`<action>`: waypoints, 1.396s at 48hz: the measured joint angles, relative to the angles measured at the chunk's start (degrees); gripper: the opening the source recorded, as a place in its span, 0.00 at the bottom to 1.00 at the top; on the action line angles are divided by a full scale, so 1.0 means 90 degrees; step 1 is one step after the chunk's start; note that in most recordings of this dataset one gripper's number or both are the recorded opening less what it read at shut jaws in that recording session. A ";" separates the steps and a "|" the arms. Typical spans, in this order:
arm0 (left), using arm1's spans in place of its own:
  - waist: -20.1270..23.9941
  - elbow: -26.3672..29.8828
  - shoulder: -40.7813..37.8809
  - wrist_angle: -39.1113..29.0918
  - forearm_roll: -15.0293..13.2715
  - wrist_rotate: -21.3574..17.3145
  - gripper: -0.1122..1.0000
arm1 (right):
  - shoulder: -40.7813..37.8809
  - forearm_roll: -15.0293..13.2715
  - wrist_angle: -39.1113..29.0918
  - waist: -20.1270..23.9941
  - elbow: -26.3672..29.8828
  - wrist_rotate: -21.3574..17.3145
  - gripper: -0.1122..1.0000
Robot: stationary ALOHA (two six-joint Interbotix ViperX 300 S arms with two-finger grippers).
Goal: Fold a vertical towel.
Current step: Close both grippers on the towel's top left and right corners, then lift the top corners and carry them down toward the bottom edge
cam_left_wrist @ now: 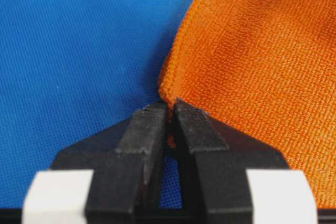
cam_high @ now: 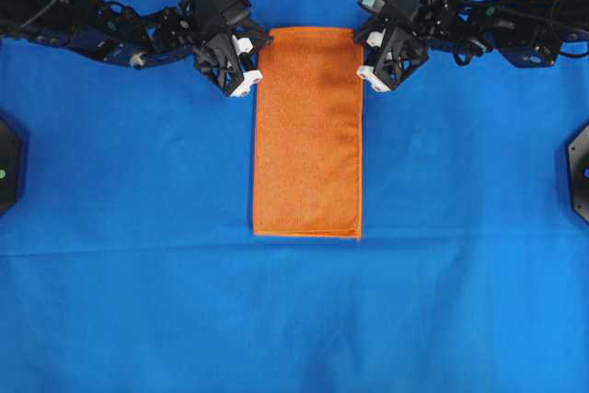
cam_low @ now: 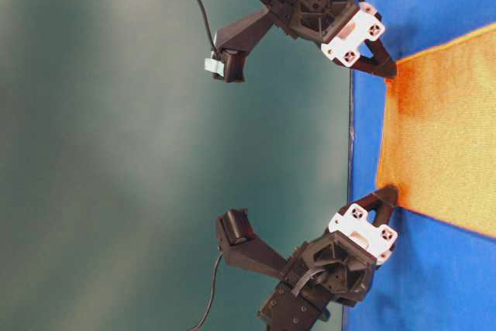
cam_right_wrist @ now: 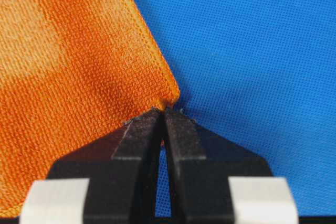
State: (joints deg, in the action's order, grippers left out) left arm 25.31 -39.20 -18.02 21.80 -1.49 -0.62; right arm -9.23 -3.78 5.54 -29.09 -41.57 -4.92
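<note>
Each end effector, left (cam_high: 247, 81) and right (cam_high: 372, 75), is clamped on a far corner of the towel (cam_high: 308, 135), whose long axis runs away toward the near edge.

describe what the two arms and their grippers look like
Both arms are black, with open lattice-like gripper housings. The left gripper and right gripper each have tapered black fingers on white blocks. Black cables trail from the arms, and pale teal tape strips mark the right wrist.
</note>
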 measured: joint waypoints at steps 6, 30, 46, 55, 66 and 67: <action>0.0068 0.0137 0.0000 0.0000 0.0000 -0.0176 0.13 | 0.0078 0.0000 0.0000 -0.0186 0.0020 0.0078 0.12; 0.0303 0.0313 0.0186 -0.0186 0.0000 -0.0225 0.13 | 0.0195 -0.0020 -0.0020 -0.0459 0.0195 0.0234 0.12; 0.0010 0.0107 0.1406 -0.0752 0.0000 -0.0654 0.13 | 0.1318 -0.0010 -0.0342 -0.0283 0.0049 0.0215 0.12; -0.0254 -0.0127 0.1963 -0.0918 0.0000 -0.0752 0.13 | 0.1934 -0.0020 -0.0605 0.0020 -0.0127 0.0205 0.12; -0.0908 -0.0469 0.2471 -0.1025 0.0000 -0.0801 0.13 | 0.2480 -0.0010 -0.0732 0.0791 -0.0547 0.0186 0.12; -0.0977 -0.0518 0.2510 -0.1035 0.0000 -0.0811 0.13 | 0.2520 0.0000 -0.0732 0.0850 -0.0596 0.0166 0.12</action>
State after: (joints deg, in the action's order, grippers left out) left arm 16.52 -43.86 4.57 12.48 -1.49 -7.91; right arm 13.45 -3.78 -1.05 -21.45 -46.93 -3.43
